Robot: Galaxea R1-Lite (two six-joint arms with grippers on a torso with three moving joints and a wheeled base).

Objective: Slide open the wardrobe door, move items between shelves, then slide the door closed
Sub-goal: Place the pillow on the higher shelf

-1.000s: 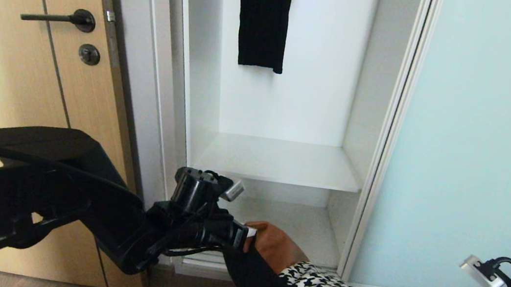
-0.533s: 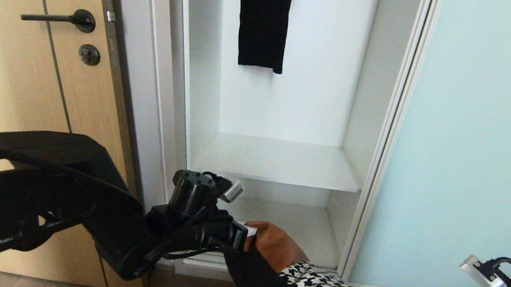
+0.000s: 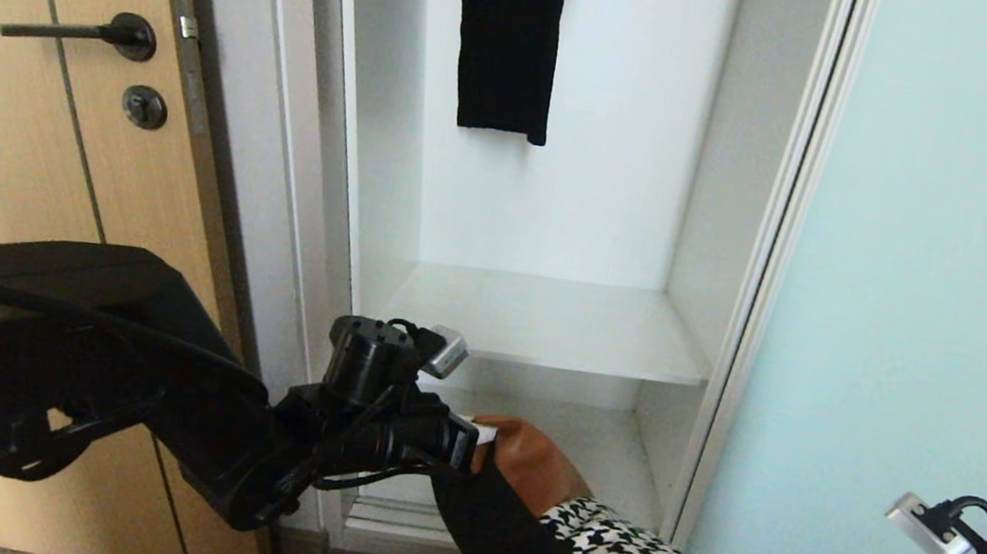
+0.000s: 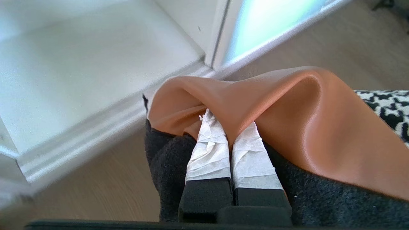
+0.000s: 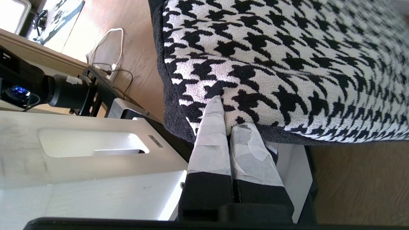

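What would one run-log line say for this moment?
door: open | left gripper: shut on bag, tan end | right gripper: shut on bag, houndstooth end | shelves: bare

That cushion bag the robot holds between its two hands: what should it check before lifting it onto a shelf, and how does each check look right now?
1. Left hand shut on the tan leather end of the cushion bag: ok.
2. Right hand shut on the houndstooth end: ok; the fingers pinch only its edge.
3. Sliding door pushed aside, opening free: ok.
4. Upper shelf bare where it shows: ok.
5. Lower shelf free: cannot tell, the bag and left arm hide its front.
6. Hanging black garment well above the shelves: ok.
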